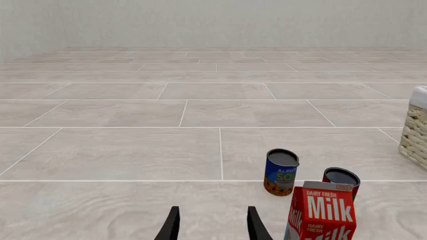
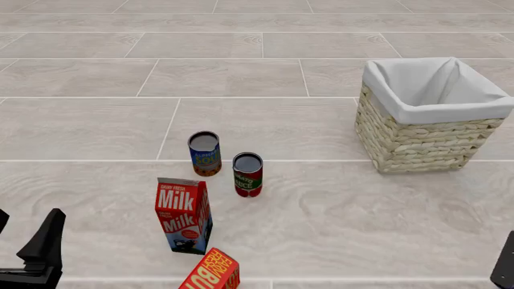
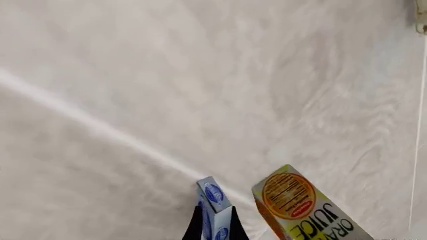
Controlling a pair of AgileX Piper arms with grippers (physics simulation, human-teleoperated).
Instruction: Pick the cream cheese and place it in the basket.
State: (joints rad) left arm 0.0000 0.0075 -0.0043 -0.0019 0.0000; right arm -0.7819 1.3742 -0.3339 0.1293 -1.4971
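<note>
The cream cheese, a small pale blue and white box, shows only in the right wrist view, held edge-on between the two dark fingers of my right gripper, which press on its sides. In the front view only a dark sliver of the right gripper shows at the lower right edge, and the cream cheese is out of that picture. The wicker basket with white lining stands at the right, empty; its side also shows in the left wrist view. My left gripper is open and empty at the front left.
A milk carton, a blue soup can, a red can and a red-orange box stand left of centre. An orange juice carton stands right beside the cream cheese in the right wrist view.
</note>
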